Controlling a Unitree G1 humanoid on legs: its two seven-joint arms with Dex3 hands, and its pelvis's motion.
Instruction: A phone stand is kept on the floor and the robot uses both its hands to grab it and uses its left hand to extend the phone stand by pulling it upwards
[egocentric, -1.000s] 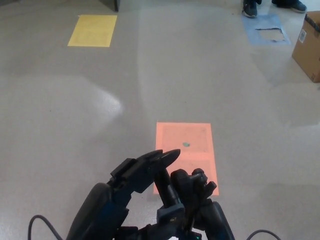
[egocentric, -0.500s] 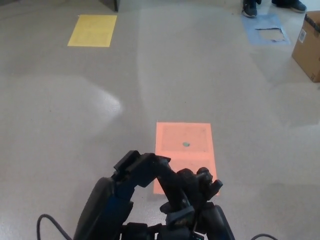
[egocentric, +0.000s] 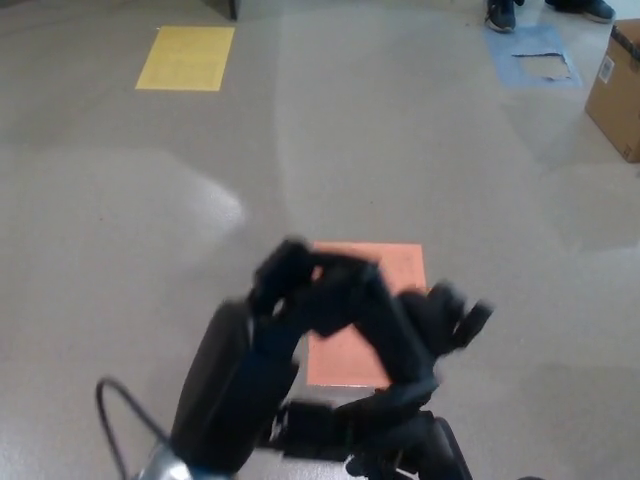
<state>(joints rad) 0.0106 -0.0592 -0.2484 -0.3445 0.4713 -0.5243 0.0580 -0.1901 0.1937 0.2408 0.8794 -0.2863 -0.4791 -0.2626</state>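
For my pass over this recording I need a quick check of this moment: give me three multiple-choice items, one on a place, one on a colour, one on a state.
1. Where is the cardboard box?
A. at the right edge of the picture, far side
B. on the yellow sheet
C. beside the robot's left forearm

2. What colour is the floor sheet right behind the two hands?
A. blue
B. orange
C. yellow

3. How do the left hand and right hand show?
A. sharp, wide apart
B. both out of view
C. blurred, close together in front of the orange sheet

Answers:
1 A, the box stands at the right edge, near the blue sheet.
2 B, the orange rectangle shows around the hands; the yellow sheet lies far off, upper left.
3 C, both dark hands are smeared and meet mid-picture.
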